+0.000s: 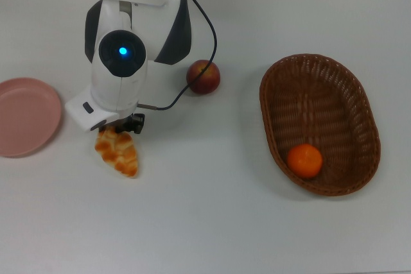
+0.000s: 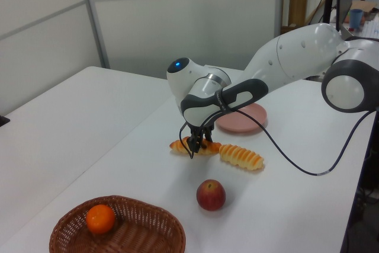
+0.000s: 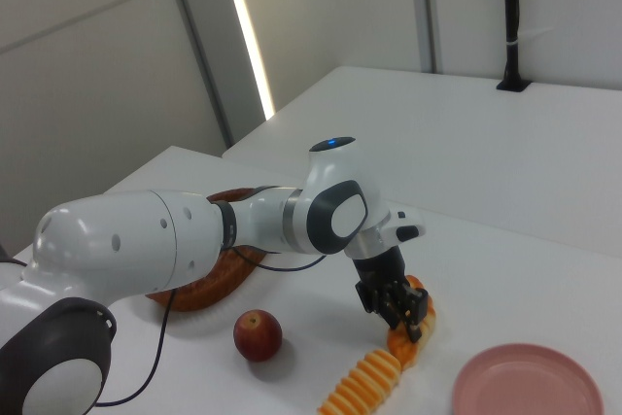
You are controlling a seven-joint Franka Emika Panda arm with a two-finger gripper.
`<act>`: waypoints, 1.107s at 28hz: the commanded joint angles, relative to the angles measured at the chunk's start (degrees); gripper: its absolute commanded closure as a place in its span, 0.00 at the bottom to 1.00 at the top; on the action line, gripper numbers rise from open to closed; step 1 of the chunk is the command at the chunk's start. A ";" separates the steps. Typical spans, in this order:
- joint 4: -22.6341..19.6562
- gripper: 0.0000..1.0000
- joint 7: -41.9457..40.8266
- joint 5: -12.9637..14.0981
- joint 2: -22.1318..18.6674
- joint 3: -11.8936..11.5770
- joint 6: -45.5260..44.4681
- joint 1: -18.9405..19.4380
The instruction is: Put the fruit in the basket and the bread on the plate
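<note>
Woven wicker basket (image 1: 347,94); glossy braided roll (image 1: 118,152).

Bright, even light fills the room. The white table (image 1: 212,222) shows only faint shadows beneath objects. In the right view, a glaring vertical light strip (image 3: 248,46) burns white on the wall.

I'm working over a plain white table (image 2: 89,122). Behind it in the left view stand pale wall panels (image 2: 189,16) with grey seams. In the right view a second white table (image 3: 505,153) carries a black pole (image 3: 512,17), with a bright light strip (image 3: 250,55) on the wall.
</note>
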 commanded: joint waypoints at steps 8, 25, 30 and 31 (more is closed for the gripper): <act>0.12 1.00 -1.26 -0.17 -0.66 -0.75 -0.10 -0.27; 1.97 0.00 -8.37 4.84 -4.00 -0.31 -0.19 -3.08; 1.97 0.00 -8.20 4.93 -4.00 -0.05 -0.19 -1.50; 1.97 0.00 -8.20 4.93 -4.00 -0.05 -0.19 -1.24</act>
